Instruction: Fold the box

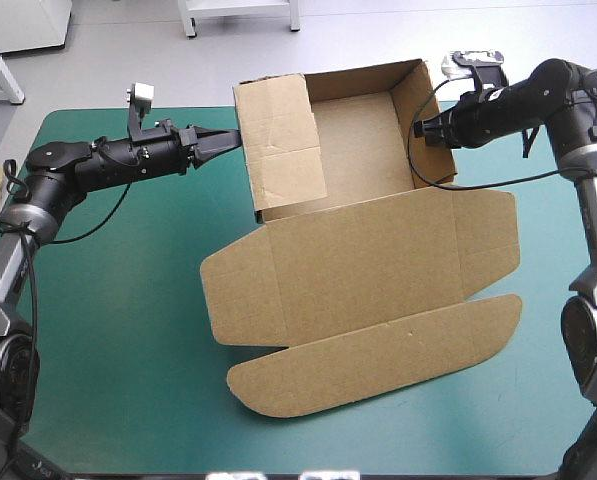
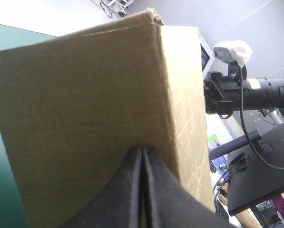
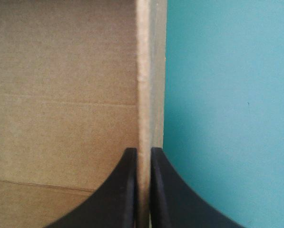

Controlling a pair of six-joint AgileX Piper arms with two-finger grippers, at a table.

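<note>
While both arms sit up at the far half of the teal-green table cover (image 1: 118, 330), you've got the brown box (image 1: 363, 230) between them, far side of ctr. The tray (image 1: 358, 140) is at the back w/ walls raised, the lid (image 1: 378, 270) lies flat toward you, and the tuck flap (image 1: 378, 355) is flat nearest the near edge.

R gripper (image 1: 425, 128) first. Its fingers (image 3: 125, 190) are nearly together, clamped on the tray's right wall (image 3: 144, 71). The wall runs edge-on straight btw them, w/ the tray's inside to one side and bare cover to the other. My read: that's your anchor, there to stop the tray sliding or twisting when the other side gets worked.

L gripper (image 1: 228, 140) now. Its fingers (image 2: 118, 190) are pressed into one point, no gap, and I see no board btw them. The tip is right against the tall left panel (image 1: 283, 145), just beside its fold. That panel stands over the tray's left side and leans inward, not tucked down yet. Looks like a push job, closed tip as a poker to drive the panel over and in, though that's a guess.

So approx. midway: side walls in hand, lid and flap left to do. Watch the R hold. If the push outruns it, the tray could skate right.
</note>
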